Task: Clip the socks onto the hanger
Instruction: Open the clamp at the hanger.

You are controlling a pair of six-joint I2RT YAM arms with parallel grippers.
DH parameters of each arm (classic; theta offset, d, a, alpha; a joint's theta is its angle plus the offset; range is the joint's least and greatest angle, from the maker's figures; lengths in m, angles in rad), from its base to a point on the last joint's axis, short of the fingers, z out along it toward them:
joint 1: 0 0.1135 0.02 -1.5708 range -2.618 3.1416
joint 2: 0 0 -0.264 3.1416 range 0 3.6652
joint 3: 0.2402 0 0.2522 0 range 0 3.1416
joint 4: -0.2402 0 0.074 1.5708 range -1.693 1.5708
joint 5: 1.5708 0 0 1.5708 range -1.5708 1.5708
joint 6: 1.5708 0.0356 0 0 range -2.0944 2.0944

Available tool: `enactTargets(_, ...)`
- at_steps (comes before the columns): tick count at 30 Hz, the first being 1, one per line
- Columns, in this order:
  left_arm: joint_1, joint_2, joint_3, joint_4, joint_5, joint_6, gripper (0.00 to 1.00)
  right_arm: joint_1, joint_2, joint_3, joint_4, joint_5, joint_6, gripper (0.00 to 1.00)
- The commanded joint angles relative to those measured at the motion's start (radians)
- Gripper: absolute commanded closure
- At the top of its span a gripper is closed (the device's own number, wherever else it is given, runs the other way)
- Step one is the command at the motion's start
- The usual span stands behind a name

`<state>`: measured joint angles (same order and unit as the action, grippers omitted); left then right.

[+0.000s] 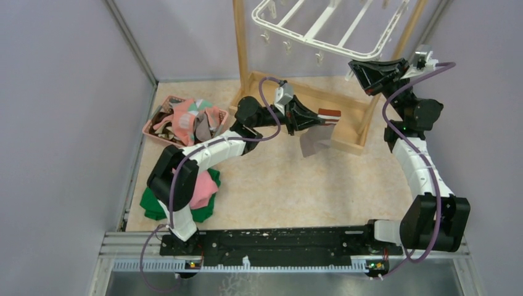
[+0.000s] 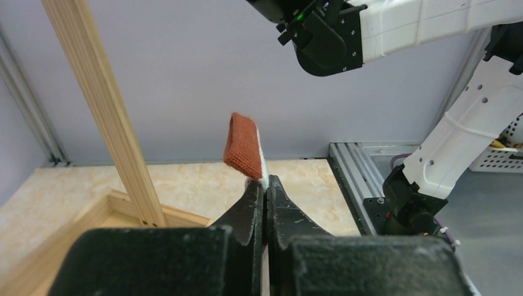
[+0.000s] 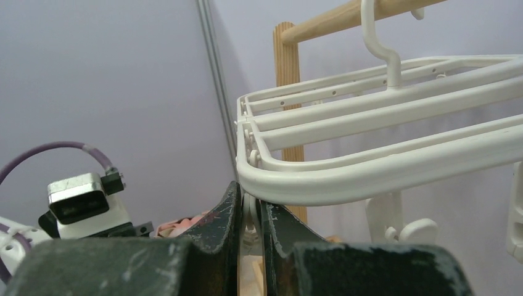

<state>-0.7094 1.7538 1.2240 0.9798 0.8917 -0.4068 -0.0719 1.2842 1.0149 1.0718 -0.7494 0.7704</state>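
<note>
Ref: stand [image 1: 242,55].
- Hanger [image 1: 321,28]: hangs inside stand, above its base.
- Basket [image 1: 148,129], socks [image 1: 191,120] in it: left of stand.
- Cloth pile [image 1: 206,191]: front-left of stand, under L arm.
- L gripper [image 2: 266,182], sock [image 1: 314,142] in jaws: over stand base, front rail.
- R gripper [image 3: 249,196]: by stand's right post, jaws on clip [image 3: 249,228] under hanger rim.

Light: bright, even, diffuse; from overhead
Shadows: soft, faint on the table [image 1: 284,185]
Glare: none; white hanger [image 3: 382,166] keeps its detail
Focus: overhead view sharp; wrist views' nearest foreground soft, grainy
</note>
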Motion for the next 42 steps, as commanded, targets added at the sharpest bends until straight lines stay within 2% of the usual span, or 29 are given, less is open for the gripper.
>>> enactTargets(1,0.003,0.039,0.133,-0.077,0.112,0.162,1.00,0.007,0.010,0.005,0.088,-0.024,0.059,1.00)
enactTargets(6,0.019,0.095,0.239,-0.150,0.102,0.243,1.00,0.007,0.026,0.007,0.119,-0.034,0.092,1.00)
enactTargets(16,0.042,0.227,0.414,-0.095,0.089,0.143,1.00,0.007,0.036,0.007,0.147,-0.053,0.121,1.00)
enactTargets(42,0.043,0.286,0.548,-0.009,0.079,0.009,1.00,0.016,0.049,0.014,0.145,-0.064,0.119,1.00)
